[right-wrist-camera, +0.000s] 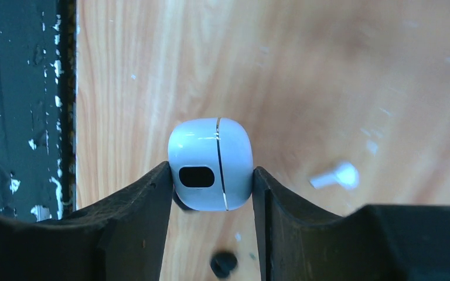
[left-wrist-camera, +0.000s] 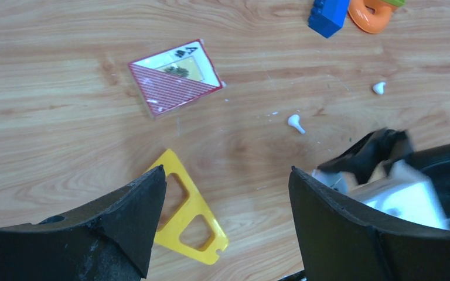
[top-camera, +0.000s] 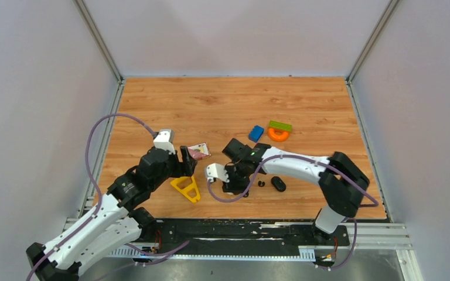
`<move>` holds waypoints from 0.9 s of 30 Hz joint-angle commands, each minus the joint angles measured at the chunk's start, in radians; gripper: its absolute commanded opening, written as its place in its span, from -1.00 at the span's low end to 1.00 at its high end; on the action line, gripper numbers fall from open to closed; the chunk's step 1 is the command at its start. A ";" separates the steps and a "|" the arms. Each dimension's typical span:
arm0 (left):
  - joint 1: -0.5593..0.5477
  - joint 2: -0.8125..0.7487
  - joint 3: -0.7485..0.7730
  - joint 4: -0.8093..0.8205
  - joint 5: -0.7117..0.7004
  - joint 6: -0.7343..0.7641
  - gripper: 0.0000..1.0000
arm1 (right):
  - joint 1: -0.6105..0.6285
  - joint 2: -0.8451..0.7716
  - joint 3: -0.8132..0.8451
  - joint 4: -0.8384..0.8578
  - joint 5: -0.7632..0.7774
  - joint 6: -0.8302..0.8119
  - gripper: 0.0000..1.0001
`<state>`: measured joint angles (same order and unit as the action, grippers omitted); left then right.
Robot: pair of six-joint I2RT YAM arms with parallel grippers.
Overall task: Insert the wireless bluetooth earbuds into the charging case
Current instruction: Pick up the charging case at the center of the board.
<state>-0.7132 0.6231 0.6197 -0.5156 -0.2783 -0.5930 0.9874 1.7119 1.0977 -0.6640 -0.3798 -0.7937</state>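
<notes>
The charging case (right-wrist-camera: 210,164) is white and rounded, with its lid seam closed and a dark oval window on its side. It is held above the wood between the fingers of my right gripper (right-wrist-camera: 211,170), and both pads touch its sides. A blurred white earbud (right-wrist-camera: 335,175) lies to the right of the case, and a black earbud (right-wrist-camera: 224,263) lies below it. My left gripper (left-wrist-camera: 225,172) hangs open over the wood with nothing in it. Two white earbuds (left-wrist-camera: 296,123) (left-wrist-camera: 379,88) lie beyond it. From above, two black earbuds (top-camera: 262,183) lie just right of my right gripper (top-camera: 234,186).
A yellow triangle piece (left-wrist-camera: 190,216) lies by my left fingers, with a red card box (left-wrist-camera: 174,76) beyond it. A black oval case (top-camera: 278,184) sits right of the black buds. A blue block (top-camera: 256,133), an orange ring (top-camera: 278,135) and a green block (top-camera: 280,125) lie farther back.
</notes>
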 commanded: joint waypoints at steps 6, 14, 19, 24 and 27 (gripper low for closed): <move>0.000 0.194 -0.040 0.400 0.357 -0.129 0.60 | -0.172 -0.347 0.020 -0.065 -0.013 0.044 -0.29; -0.002 0.240 -0.151 0.799 0.536 -0.300 0.59 | -0.211 -0.359 0.064 -0.077 -0.038 0.070 -0.29; -0.003 0.290 -0.135 0.818 0.590 -0.303 0.54 | -0.213 -0.358 0.079 -0.080 -0.045 0.074 -0.28; -0.005 0.354 -0.156 0.922 0.622 -0.368 0.52 | -0.212 -0.368 0.100 -0.101 -0.079 0.069 -0.28; -0.011 0.407 -0.151 0.994 0.665 -0.405 0.48 | -0.212 -0.368 0.104 -0.109 -0.085 0.068 -0.28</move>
<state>-0.7139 0.9821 0.4652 0.3210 0.3134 -0.9283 0.7776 1.3575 1.1568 -0.7643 -0.4217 -0.7338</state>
